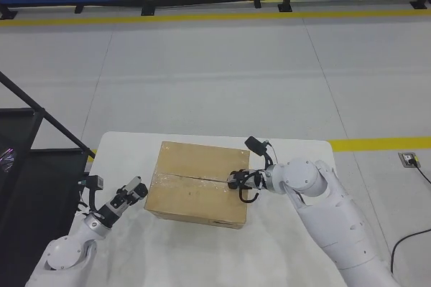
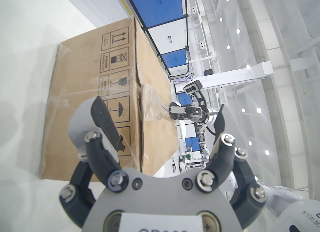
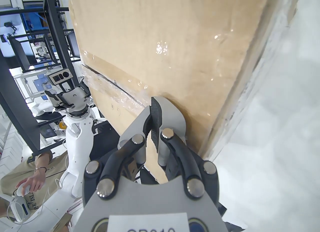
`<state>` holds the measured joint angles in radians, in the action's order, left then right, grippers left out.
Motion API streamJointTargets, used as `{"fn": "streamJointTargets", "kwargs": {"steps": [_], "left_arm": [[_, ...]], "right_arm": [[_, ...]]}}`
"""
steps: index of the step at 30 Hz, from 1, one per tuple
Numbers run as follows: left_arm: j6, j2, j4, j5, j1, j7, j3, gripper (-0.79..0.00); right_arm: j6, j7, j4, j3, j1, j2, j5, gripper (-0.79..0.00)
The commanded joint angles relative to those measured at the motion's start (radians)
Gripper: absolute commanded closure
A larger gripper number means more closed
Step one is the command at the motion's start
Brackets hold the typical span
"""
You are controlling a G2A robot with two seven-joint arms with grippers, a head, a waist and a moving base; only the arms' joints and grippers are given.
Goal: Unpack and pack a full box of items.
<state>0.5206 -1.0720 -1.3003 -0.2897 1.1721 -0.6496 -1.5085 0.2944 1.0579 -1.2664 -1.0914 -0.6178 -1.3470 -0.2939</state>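
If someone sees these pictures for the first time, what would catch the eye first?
First comes the closed cardboard box in the middle of the white table, its top seam covered with clear tape. The right gripper, shut, sits at one end of that seam. The left gripper, open, is beside the box's opposite side.

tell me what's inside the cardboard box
Nothing inside shows: the cardboard box is closed, its top flaps meeting at a seam with clear tape along it. The right gripper, shut, is at the seam's end.
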Motion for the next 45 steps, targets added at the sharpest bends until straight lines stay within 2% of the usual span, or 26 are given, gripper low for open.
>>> {"fn": "streamJointTargets", "kwargs": {"steps": [1,9,25,35,36,37,38,39,43,44,45], "left_arm": [[0.000,0.000,0.000,-0.003,0.001,-0.001,-0.001,-0.785],[0.001,0.000,-0.002,0.000,-0.001,-0.003,0.000,-0.785],[0.004,0.003,0.004,-0.005,-0.006,-0.016,-0.011,-0.785],[0.026,0.012,0.029,-0.041,0.003,-0.040,-0.059,-0.785],[0.031,0.014,0.029,-0.048,0.006,-0.045,-0.068,-0.785],[0.036,0.015,0.029,-0.055,0.011,-0.049,-0.077,-0.785],[0.040,0.017,0.028,-0.063,0.016,-0.053,-0.087,-0.785],[0.045,0.019,0.025,-0.069,0.023,-0.058,-0.097,-0.785],[0.053,0.024,0.014,-0.087,0.040,-0.073,-0.124,-0.785],[0.053,0.024,0.014,-0.086,0.039,-0.072,-0.124,-0.785],[0.053,0.024,0.013,-0.087,0.040,-0.073,-0.125,-0.784]], "right_arm": [[0.000,-0.002,-0.013,-0.015,-0.013,0.006,0.000,0.000],[0.055,-0.027,-0.070,-0.052,-0.066,0.023,-0.021,0.000],[0.059,-0.090,-0.226,-0.137,-0.197,0.054,-0.016,0.000],[0.069,-0.157,-0.334,-0.225,-0.297,0.075,0.006,0.000],[0.064,-0.175,-0.350,-0.239,-0.314,0.077,0.013,-0.068],[0.054,-0.194,-0.365,-0.254,-0.333,0.078,0.024,-0.219],[0.043,-0.217,-0.379,-0.269,-0.352,0.080,0.038,-0.483],[0.027,-0.239,-0.392,-0.281,-0.370,0.081,0.046,-0.785],[0.015,-0.249,-0.399,-0.287,-0.380,0.082,0.052,-0.785],[0.013,-0.251,-0.400,-0.288,-0.382,0.082,0.053,-0.264],[0.014,-0.250,-0.399,-0.287,-0.381,0.082,0.053,-0.323]]}}
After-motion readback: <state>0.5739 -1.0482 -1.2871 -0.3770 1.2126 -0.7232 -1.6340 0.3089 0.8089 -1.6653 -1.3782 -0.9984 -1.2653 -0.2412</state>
